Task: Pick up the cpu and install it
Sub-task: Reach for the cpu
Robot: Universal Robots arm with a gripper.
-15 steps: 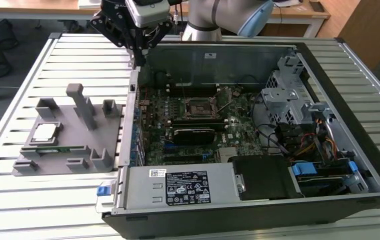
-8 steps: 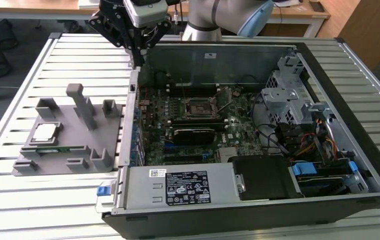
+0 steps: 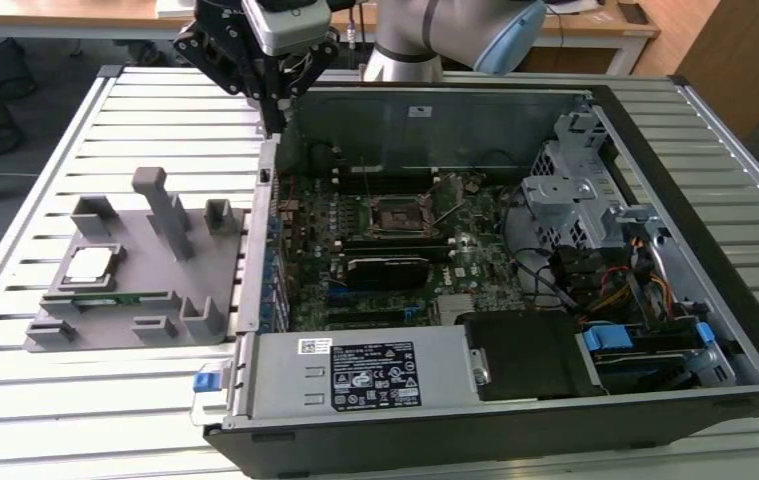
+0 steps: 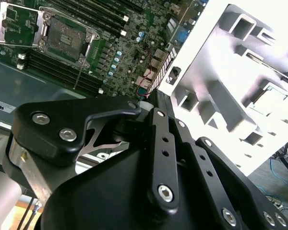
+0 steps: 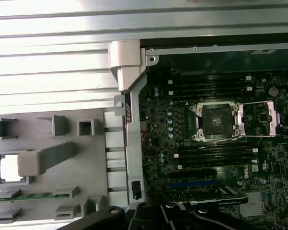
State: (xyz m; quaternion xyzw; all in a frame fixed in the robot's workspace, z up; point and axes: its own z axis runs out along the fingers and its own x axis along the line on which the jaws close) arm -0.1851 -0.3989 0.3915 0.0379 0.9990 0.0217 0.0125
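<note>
— Where is the small flat square silver-topped cpu [image 3: 90, 263] kept?
— In the grey plastic tray [image 3: 86, 335], at the exterior view's left; the hand [image 3: 270, 88], now shut and empty, should be centred squarely above it

Open black metal computer case [image 3: 486, 125] and grey plastic fixture [image 3: 152, 300] on a ribbed metal counter [image 3: 166, 130].
A case corner lies just below the hand [image 3: 270, 95]; farther off, the green motherboard [image 3: 479, 235] bears a black square socket frame [image 3: 394, 215]. The fixture, to the exterior view's left of the hand, holds a long green memory stick [image 3: 115, 298].
</note>
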